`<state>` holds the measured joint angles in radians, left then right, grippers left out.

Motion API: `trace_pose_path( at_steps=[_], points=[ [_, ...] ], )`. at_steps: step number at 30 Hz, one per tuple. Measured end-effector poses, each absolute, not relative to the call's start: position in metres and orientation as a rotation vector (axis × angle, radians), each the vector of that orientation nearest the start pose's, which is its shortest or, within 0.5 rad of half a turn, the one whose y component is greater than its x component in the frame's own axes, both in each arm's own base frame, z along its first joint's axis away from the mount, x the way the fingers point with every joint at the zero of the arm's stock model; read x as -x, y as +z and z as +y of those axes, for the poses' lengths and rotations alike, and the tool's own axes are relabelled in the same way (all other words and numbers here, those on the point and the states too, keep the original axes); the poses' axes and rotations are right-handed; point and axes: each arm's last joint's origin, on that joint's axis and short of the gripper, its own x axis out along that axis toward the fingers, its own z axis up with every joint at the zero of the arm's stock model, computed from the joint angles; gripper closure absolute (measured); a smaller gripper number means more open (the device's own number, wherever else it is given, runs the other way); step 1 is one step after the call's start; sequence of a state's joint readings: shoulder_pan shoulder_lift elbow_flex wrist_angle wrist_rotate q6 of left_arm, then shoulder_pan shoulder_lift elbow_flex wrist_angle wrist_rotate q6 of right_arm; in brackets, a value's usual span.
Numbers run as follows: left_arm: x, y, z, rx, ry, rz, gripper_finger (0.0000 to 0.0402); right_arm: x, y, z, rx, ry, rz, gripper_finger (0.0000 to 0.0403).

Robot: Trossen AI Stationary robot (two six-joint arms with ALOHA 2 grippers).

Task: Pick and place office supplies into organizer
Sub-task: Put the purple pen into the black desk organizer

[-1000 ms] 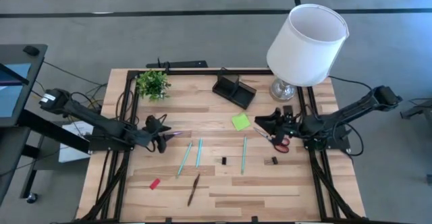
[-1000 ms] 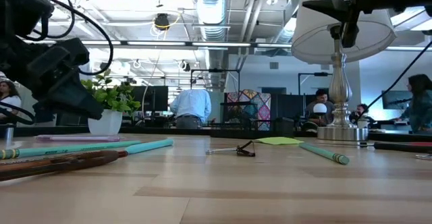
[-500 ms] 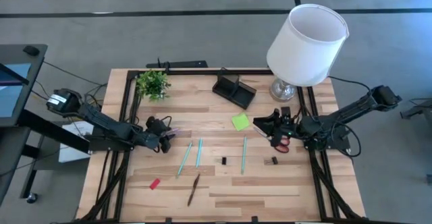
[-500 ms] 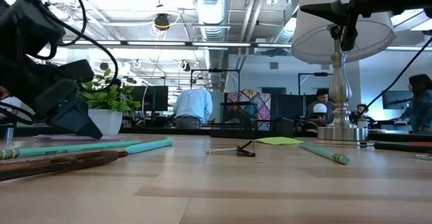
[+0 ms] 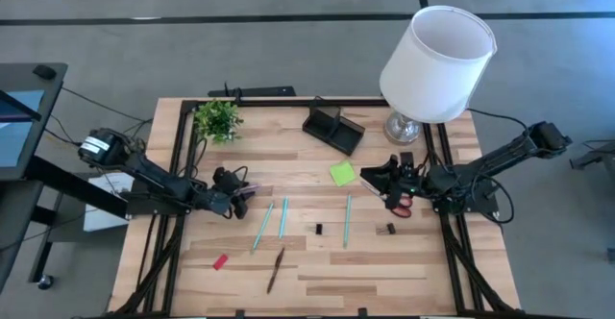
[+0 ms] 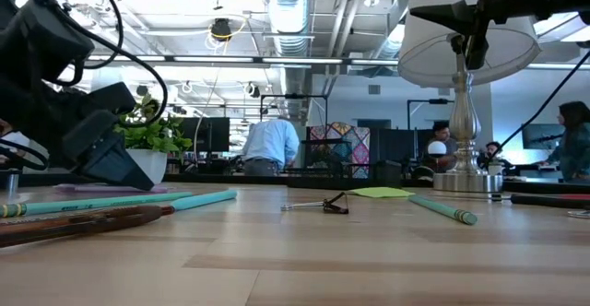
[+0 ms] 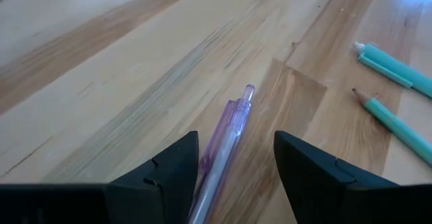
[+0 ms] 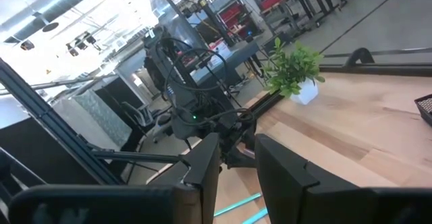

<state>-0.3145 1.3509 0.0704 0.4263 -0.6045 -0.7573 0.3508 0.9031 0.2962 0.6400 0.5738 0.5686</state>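
The pink pen [image 5: 248,192] lies flat on the table's left part. My left gripper [image 5: 234,195] is low over it and open, one finger on each side of the pen's barrel [image 7: 226,133]; I see no touch. My right gripper [image 5: 370,174] is open and raised above the table, over the red-handled scissors [image 5: 402,203]. The lime-green sticky-note pad [image 5: 342,173] lies just left of it. The black organizer [image 5: 333,129] sits near the far edge. Teal pens [image 5: 263,226] [image 5: 283,216], a green pen [image 5: 347,219], the pencil [image 5: 276,269], the red eraser [image 5: 220,261] and black clips [image 5: 319,230] [image 5: 388,230] lie mid-table.
The white-shaded lamp [image 5: 437,64] stands at the far right corner, close behind my right arm. A small potted plant [image 5: 218,119] stands at the far left. Bare wood lies along the near edge. People and desks show in the room behind the table.
My left gripper has come down toward the table and moved a little toward the right edge, closing in on the pink pen until its fingers stand on either side of it. The pen and the other items have stayed put.
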Motion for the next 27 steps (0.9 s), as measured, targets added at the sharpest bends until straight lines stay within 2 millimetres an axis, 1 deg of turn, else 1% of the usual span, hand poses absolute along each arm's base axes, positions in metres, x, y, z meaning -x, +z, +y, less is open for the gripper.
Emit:
trace_pose_path(
  at_steps=[7, 16, 21, 25, 27],
  points=[
    [-0.147, 0.066, -0.029, 0.207, 0.568, 0.656, 0.0211, -0.178, 0.223, 0.048, -0.579, -0.210, -0.089, 0.0312],
    [-0.152, 0.058, -0.030, 0.210, 0.604, 0.605, 0.0211, -0.178, 0.223, 0.048, -0.578, -0.210, -0.087, 0.0312],
    [-0.154, 0.055, -0.031, 0.310, 0.653, 0.534, 0.0211, -0.178, 0.223, 0.048, -0.578, -0.210, -0.087, 0.0312],
    [-0.155, 0.053, -0.036, 0.243, 0.636, 0.538, 0.0213, -0.178, 0.223, 0.048, -0.577, -0.210, -0.087, 0.0312],
    [-0.155, 0.050, -0.036, 0.203, 0.658, 0.553, 0.0218, -0.178, 0.223, 0.048, -0.577, -0.210, -0.087, 0.0312]
  ],
)
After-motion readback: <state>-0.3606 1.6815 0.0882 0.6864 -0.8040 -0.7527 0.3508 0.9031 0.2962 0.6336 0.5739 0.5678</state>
